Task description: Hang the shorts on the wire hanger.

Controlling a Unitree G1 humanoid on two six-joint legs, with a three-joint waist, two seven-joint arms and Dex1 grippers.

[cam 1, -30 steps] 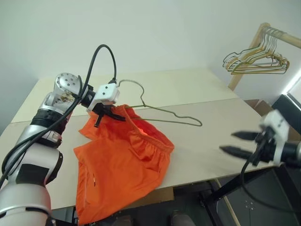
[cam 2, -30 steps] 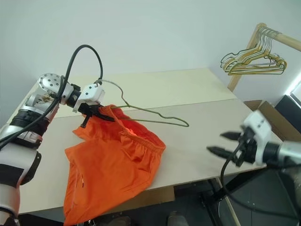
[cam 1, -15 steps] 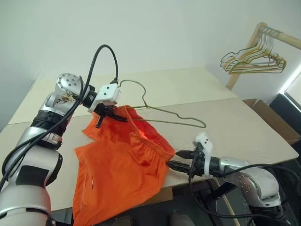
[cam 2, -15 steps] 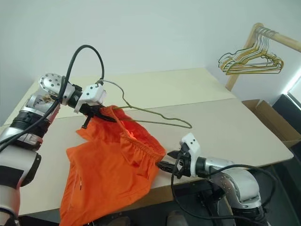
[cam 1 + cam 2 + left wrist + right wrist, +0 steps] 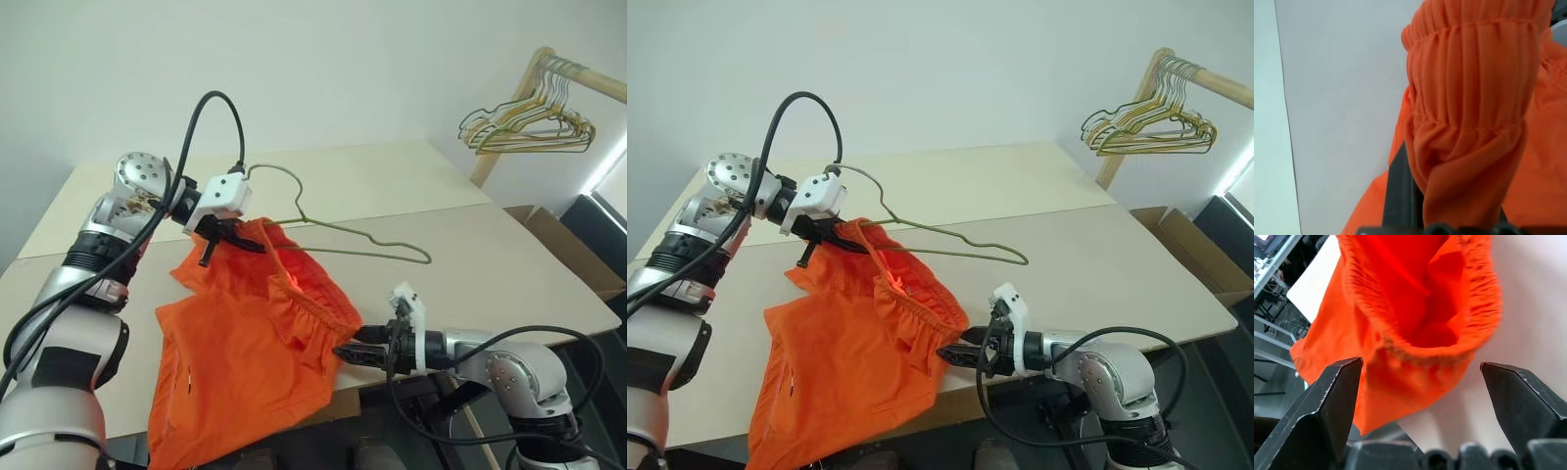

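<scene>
You won't find any brand, label or readable writing here: the shorts (image 5: 255, 343) are plain bright orange, and the table (image 5: 490, 255) is bare pale board.

Take the table as your landmark. The shorts lie on its near left part, with one leg draping over the near edge and hanging below the tabletop. Their upper corner is lifted off the table, pinched in the left gripper (image 5: 227, 235), which is clenched on the gathered waistband; in the left wrist view that elastic band bunches right over the fingers. The hanger (image 5: 338, 230) juts out from that same gripper, hook (image 5: 279, 181) up and toward the table's far side, its long wire running out over the middle of the table with the tip clear of the fabric.

Your right gripper (image 5: 957, 352) sits at the table's near edge, pointing toward the shorts, its fingers (image 5: 1334, 396) spread wide and holding nothing. In its wrist view the open waistband gapes between the two black tips, with the cloth just ahead of them; I can't tell whether they touch it.

The right half of the table and its far strip are bare. Beyond the table's far right corner, a wooden rack (image 5: 549, 73) carries a bunch of hangers (image 5: 529, 122), well apart from both arms.
</scene>
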